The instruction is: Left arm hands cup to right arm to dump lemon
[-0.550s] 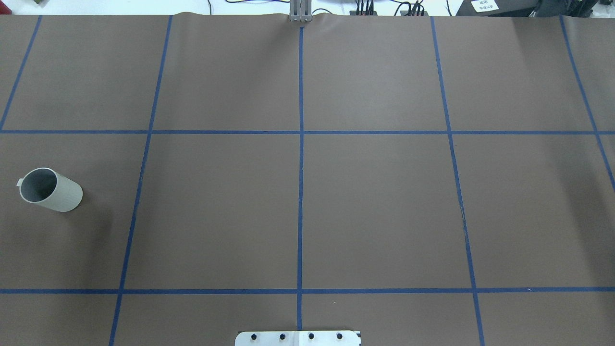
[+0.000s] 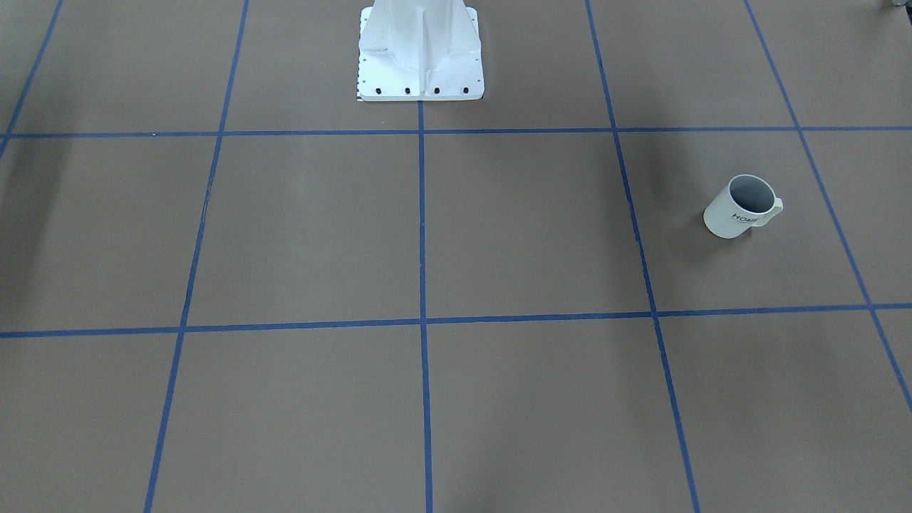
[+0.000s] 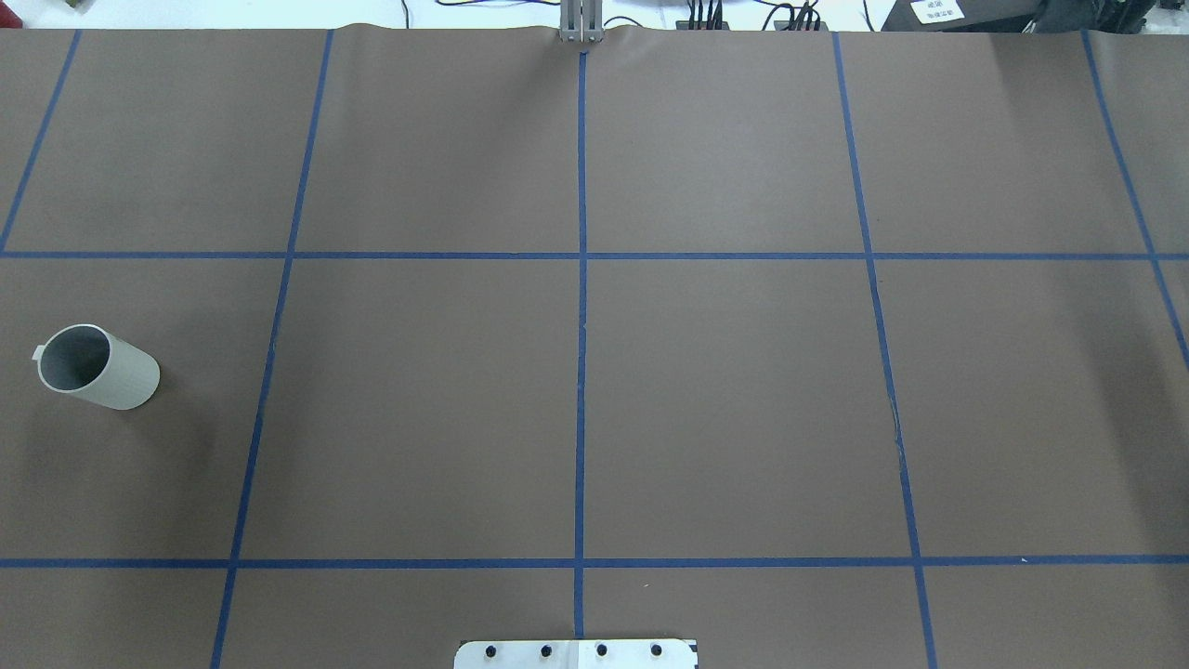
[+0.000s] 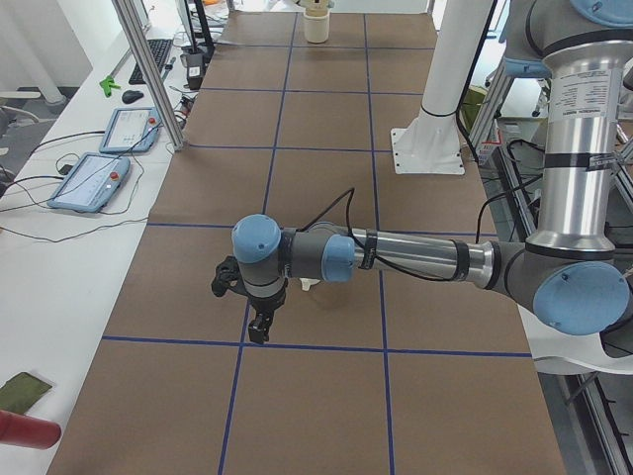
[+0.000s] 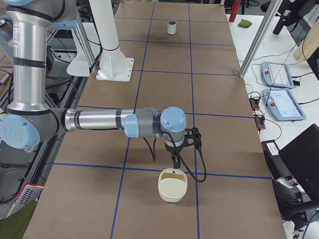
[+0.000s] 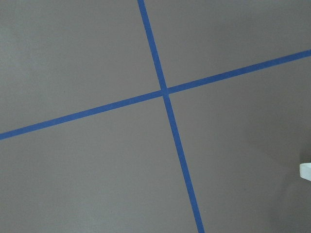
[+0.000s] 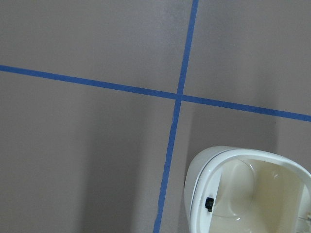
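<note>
Cup stands upright on table, its dark grey inside showing.

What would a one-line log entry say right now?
cup: upright on table, untouched | left arm: hovering near cup | right arm: hovering by cream bowl | lemon: not seen

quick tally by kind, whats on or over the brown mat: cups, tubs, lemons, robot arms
cup: 1
cream tub: 1
lemon: 0 in view
robot arms: 2, the left arm and the right arm
total: 4
</note>
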Robot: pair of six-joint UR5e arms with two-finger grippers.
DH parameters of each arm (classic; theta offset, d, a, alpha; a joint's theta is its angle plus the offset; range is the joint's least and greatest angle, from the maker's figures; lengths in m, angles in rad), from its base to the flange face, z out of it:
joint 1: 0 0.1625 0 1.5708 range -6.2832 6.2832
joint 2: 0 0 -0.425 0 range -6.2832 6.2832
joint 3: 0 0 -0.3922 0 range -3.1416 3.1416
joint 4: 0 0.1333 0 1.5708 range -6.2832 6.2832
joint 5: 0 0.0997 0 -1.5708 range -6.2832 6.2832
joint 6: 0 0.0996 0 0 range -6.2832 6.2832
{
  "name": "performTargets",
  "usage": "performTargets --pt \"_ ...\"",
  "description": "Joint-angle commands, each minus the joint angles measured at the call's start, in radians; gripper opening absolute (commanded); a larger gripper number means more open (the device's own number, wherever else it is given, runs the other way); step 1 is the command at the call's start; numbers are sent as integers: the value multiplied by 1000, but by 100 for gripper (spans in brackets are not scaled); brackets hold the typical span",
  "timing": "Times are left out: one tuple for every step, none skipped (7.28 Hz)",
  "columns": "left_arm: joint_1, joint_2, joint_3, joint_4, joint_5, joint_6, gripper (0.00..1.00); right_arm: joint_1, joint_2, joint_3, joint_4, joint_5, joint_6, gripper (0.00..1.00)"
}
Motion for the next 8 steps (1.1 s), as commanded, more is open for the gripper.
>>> performTargets --pt "5 -17 -54 -4 -5 -3 100 0 0 -1 0 2 0 100" --pt "5 -17 -97 -4 -9 -43 100 0 3 1 0 0 0 100" --pt "14 -23 -137 -7 -10 -169 100 0 5 1 2 0 0 100" --pt "52 -27 -150 -9 -12 -342 100 0 6 2 2 2 0 100" --pt "116 -24 -197 -18 -10 -541 100 0 8 2 0 2 0 100" --pt "170 -7 -222 -44 -9 -703 100 0 9 2 2 2 0 100" --pt "216 27 -222 -117 -7 -848 100 0 5 2 6 5 -2 100" --pt "268 85 -220 -256 -1 -1006 100 0 2 2 9 14 -2 100"
